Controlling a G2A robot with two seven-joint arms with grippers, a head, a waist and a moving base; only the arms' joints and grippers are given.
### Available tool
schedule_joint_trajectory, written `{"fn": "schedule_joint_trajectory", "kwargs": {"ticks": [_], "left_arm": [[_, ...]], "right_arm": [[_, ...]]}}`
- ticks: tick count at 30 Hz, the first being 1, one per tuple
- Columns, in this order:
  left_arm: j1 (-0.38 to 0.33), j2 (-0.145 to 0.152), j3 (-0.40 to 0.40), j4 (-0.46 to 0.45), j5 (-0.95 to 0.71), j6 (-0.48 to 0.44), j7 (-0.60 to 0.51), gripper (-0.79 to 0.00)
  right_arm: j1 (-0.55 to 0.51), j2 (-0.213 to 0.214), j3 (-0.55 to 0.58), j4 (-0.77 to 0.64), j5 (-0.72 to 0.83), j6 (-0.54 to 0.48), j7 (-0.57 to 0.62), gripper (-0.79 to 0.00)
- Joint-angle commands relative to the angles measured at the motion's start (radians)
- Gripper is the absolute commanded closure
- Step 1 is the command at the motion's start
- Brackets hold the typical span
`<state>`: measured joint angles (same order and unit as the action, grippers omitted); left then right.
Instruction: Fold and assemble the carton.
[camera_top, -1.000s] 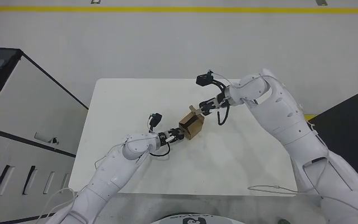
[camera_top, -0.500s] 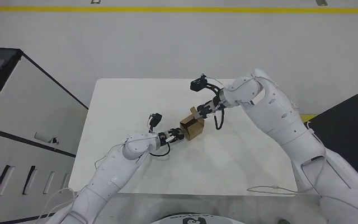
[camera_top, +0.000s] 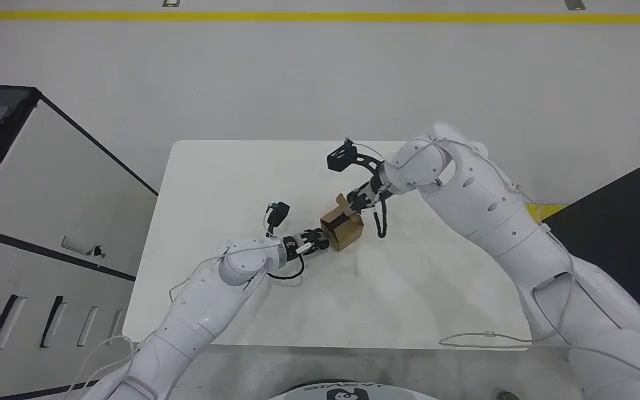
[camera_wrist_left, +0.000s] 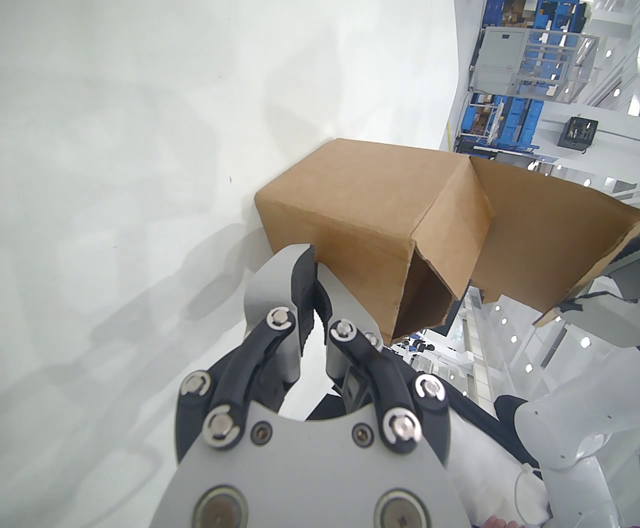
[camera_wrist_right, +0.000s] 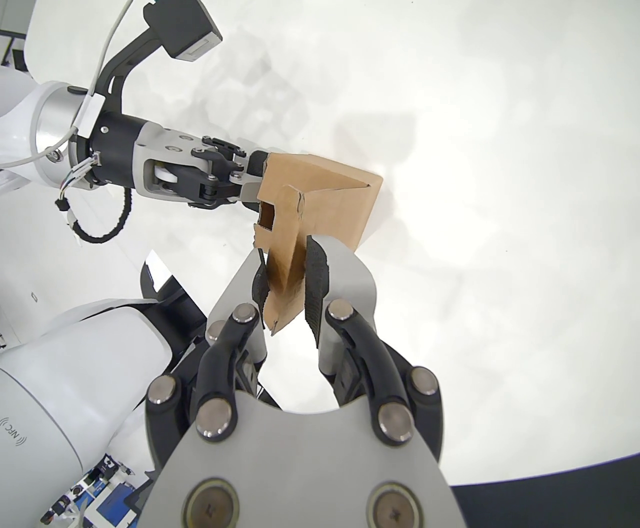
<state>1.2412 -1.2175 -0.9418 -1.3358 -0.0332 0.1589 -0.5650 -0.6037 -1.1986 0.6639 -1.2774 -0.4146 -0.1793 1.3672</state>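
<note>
Left tool (camera_wrist_left: 312, 272) and right tool (camera_wrist_right: 285, 267) flank the carton (camera_top: 341, 228); table (camera_top: 430, 290) beyond passable.

Lighting: bright, even, overhead. We log soft, pale shadows beside the carton (camera_wrist_left: 360, 200); mild glare whitens the table (camera_top: 230, 190) around it.

Mid-frame you've got the right gripper (camera_wrist_right: 286, 282) part open, a carton (camera_wrist_right: 330, 200) flap btwn its pads. Just beyond, the left gripper (camera_wrist_right: 248, 176) rests shut against the carton's side, over the white table (camera_wrist_right: 500, 200).
</note>
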Motion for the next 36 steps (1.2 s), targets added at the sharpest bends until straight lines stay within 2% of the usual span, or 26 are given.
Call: {"fn": "schedule_joint_trajectory", "kwargs": {"ticks": [1, 26, 33, 36], "left_arm": [[0.000, 0.000, 0.000, 0.000, 0.000, 0.000, 0.000, 0.000], [0.000, 0.000, 0.000, 0.000, 0.000, 0.000, 0.000, 0.000], [0.000, 0.000, 0.000, 0.000, 0.000, 0.000, 0.000, 0.000], [0.000, 0.000, 0.000, 0.000, 0.000, 0.000, 0.000, 0.000]], "right_arm": [[0.003, -0.003, -0.009, -0.001, -0.009, 0.000, -0.001, -0.191], [0.046, -0.050, -0.103, 0.010, -0.084, -0.030, 0.012, -0.163], [0.044, -0.058, -0.120, 0.017, -0.082, -0.057, 0.022, -0.243], [0.047, -0.062, -0.123, 0.022, -0.078, -0.063, 0.024, -0.249]]}}
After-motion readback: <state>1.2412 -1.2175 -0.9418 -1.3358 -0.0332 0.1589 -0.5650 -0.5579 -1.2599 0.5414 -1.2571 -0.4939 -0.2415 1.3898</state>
